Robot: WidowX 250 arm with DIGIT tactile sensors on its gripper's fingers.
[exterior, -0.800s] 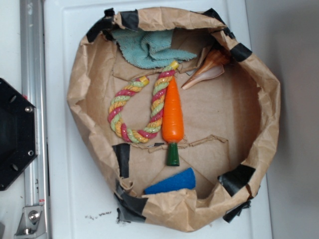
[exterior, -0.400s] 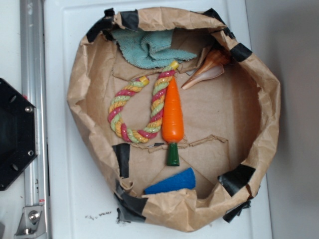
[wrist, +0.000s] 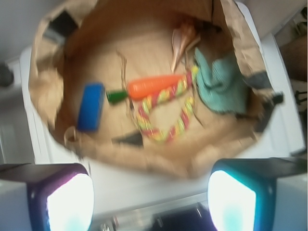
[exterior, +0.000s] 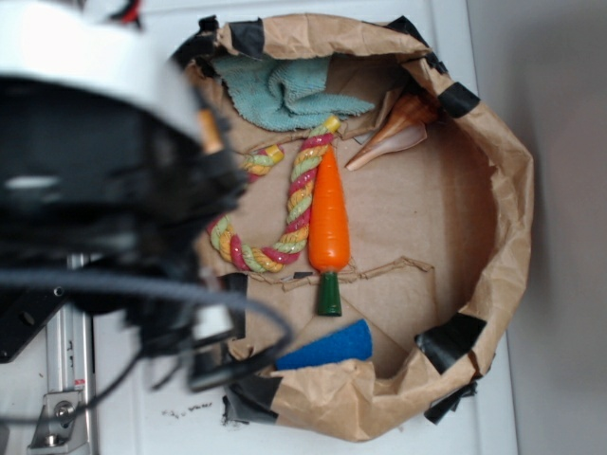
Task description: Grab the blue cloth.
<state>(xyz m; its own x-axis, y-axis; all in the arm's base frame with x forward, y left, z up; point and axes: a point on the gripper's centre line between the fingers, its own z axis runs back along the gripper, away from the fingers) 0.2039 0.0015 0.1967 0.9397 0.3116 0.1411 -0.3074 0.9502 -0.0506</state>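
At the far edge of the paper basin: you find the blue cloth (exterior: 285, 90) (wrist: 219, 82), crumpled against the wall.
Gripper (wrist: 151, 195): its fingers stand spread wide, outside the paper basin (exterior: 493, 284) (wrist: 43, 86), holding nothing.
Beside the cloth: the rope toy (exterior: 285, 209) and the carrot (exterior: 329, 213).
Near edge: the blue sponge (exterior: 327, 346).

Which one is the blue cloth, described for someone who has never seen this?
Find the round brown paper nest on the white table. Against its far rim, above the striped rope and carrot, lies the blue cloth: pale teal, fuzzy, crumpled. The only other blue thing, the sponge, is dark, smooth and wedge-shaped.
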